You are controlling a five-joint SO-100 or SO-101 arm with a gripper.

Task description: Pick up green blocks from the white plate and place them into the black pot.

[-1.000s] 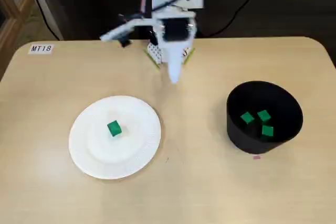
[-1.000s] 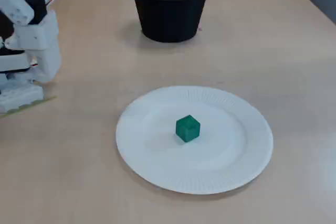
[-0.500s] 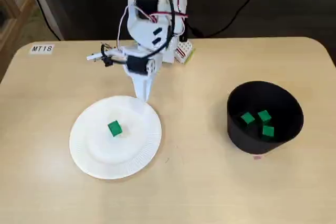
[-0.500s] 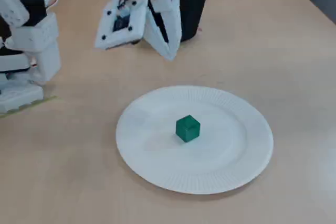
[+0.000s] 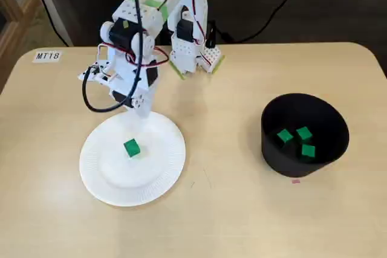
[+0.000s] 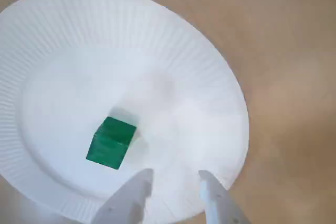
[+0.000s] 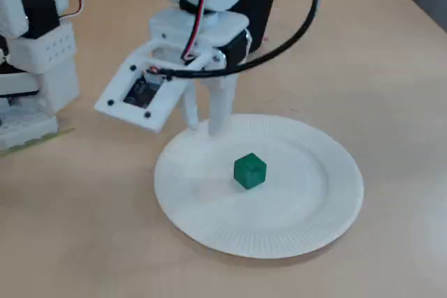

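Note:
One green block (image 5: pixel 131 147) lies near the middle of the white paper plate (image 5: pixel 97 179). My gripper (image 5: pixel 140 110) hangs point-down over the plate's rim nearest the arm base, a short way from the block. In the wrist view its two white fingertips (image 6: pixel 146 175) stand apart with nothing between them, and the block (image 6: pixel 111 142) lies just ahead and to the left. In a fixed view the gripper (image 7: pixel 204 125) sits behind the block (image 7: pixel 249 171) at the plate (image 7: pixel 314 221) edge. The black pot (image 5: pixel 272 149) at the right holds three green blocks (image 5: pixel 304 132).
The arm's white base (image 5: pixel 193 58) stands at the table's back edge, with a black cable loop (image 5: pixel 91 98) hanging by the wrist. A label reading MT18 (image 5: pixel 47 56) is stuck at the back left corner. A small pink mark (image 5: pixel 295 180) lies beside the pot.
The arm has swung left from in front of its base and dropped down, bringing the gripper to the plate's rim. The block on the plate and those in the pot have not moved.

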